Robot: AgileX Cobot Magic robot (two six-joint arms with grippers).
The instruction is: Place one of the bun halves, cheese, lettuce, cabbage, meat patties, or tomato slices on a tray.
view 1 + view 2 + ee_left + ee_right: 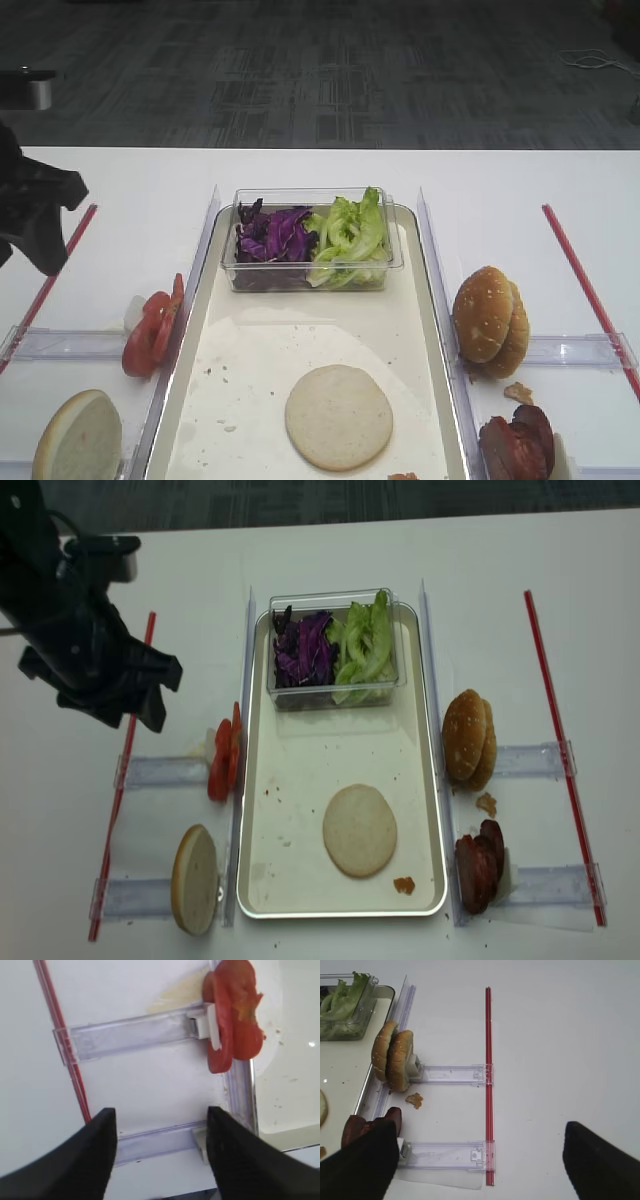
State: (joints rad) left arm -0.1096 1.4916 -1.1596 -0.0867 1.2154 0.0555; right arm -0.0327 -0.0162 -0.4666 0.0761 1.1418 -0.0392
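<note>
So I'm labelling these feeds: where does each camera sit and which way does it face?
Exterior high: front of table, angled down at tray; left gripper at edge.
Realsense: overhead, whole tray; left arm.
Right wrist: looks down past open right gripper at sesame buns.
Left wrist: looks down past open fingers at tomato slices.
Both exterior views share the bun half.

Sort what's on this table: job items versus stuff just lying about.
Job items: off-white rectangular tray; pale flat bun half on it; red tomato slices; green lettuce; purple cabbage; brown meat patties.

Lying about: golden domed buns; red strips; crumbs.
</note>
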